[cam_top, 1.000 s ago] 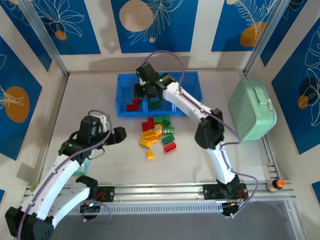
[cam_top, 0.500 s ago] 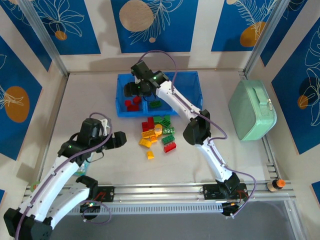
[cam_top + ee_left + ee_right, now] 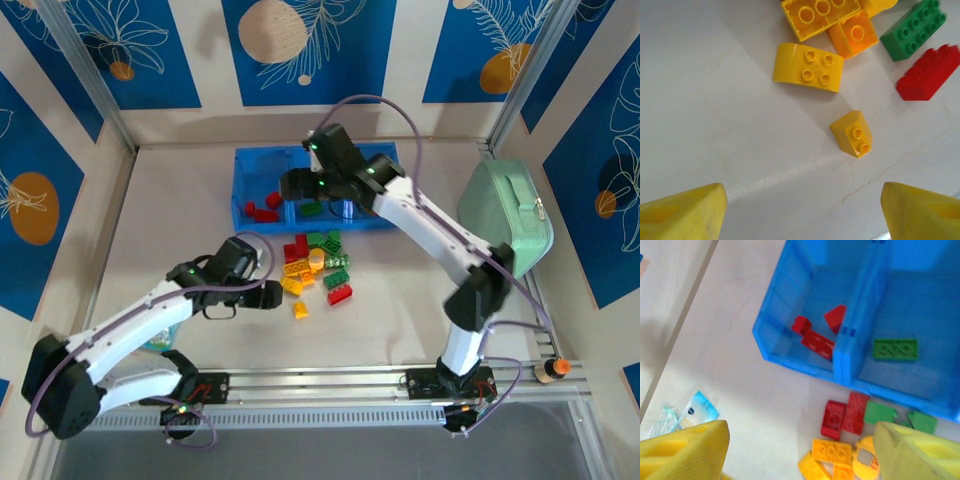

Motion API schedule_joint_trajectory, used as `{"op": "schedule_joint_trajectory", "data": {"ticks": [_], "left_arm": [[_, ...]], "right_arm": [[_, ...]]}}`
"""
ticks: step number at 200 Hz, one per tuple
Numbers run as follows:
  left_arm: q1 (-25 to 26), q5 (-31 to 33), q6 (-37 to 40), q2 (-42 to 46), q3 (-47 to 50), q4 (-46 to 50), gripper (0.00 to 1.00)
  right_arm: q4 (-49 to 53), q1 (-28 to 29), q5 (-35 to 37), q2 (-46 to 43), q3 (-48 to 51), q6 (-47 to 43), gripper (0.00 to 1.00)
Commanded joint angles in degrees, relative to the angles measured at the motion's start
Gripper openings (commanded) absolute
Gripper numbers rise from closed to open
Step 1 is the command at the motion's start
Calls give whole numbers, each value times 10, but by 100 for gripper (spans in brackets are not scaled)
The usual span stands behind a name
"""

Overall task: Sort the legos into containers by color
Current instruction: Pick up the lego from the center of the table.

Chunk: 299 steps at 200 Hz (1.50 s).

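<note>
The pale surface (image 3: 170, 200) is being enclosed by white walls carrying blue leaf-patterned panels (image 3: 300, 50). The legos (image 3: 318, 265) are being left heaped at frame centre, just below the blue tray (image 3: 240, 195), with red and green ones being kept in separate compartments. The left tool (image 3: 270, 293) and right tool (image 3: 298, 185) are being held spread, nothing gripped.

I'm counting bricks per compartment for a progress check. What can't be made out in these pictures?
- Top external: the right arm covers much of the middle and right compartments of the tray, so their contents can't be counted.
- Right wrist: the tray's right compartment is cut off by the frame's right edge.
- Right wrist: the print on the packet is too small and blurred to read.
</note>
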State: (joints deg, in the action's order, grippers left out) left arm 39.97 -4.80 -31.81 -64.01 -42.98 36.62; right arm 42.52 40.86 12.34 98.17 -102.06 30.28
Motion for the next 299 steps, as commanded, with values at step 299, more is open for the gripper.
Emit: {"op": "schedule_joint_trajectory", "data": {"ticks": [299], "left_arm": [[82,82,87,-353,-218,27,55]], "right_arm": [[-64,-207,-2,-296,514,94,76]]}}
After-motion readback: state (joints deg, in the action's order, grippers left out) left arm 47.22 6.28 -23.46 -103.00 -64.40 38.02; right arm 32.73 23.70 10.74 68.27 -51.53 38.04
